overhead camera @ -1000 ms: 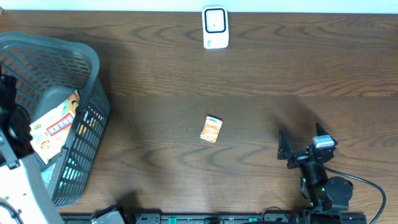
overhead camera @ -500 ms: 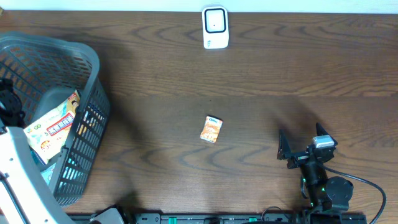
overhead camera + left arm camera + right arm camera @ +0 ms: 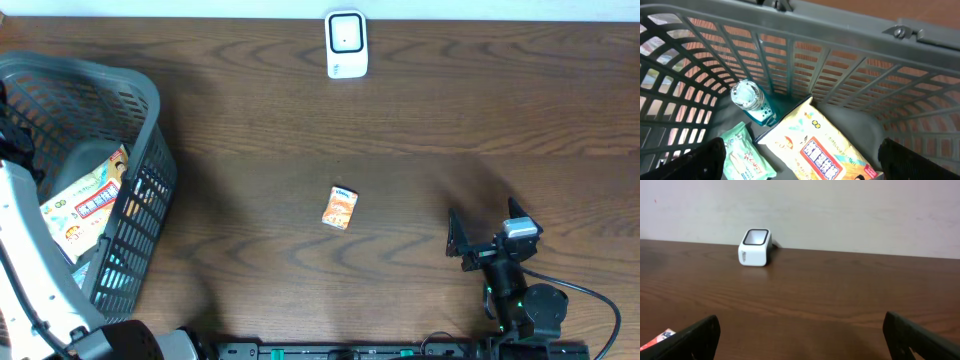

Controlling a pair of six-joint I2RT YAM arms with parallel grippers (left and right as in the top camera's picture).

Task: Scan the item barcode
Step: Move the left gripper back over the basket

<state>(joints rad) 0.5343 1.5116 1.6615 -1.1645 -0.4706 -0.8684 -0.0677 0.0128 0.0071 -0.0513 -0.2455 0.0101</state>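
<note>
Orange packet (image 3: 340, 208) lies at the centre of the bench (image 3: 250, 130), well apart from the white scanner (image 3: 346, 44). Left gripper (image 3: 800, 160) hangs wide open over the grey basket (image 3: 150, 110); right gripper (image 3: 484, 228) sits wide open, empty.

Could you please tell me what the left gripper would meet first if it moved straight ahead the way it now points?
Most likely the yellow snack packet lying in the basket, though depth is unclear.

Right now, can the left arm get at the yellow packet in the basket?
Probably yes. The left tool hangs open over the basket, right above the yellow packet, which lies uncovered beside the bottle.
</note>
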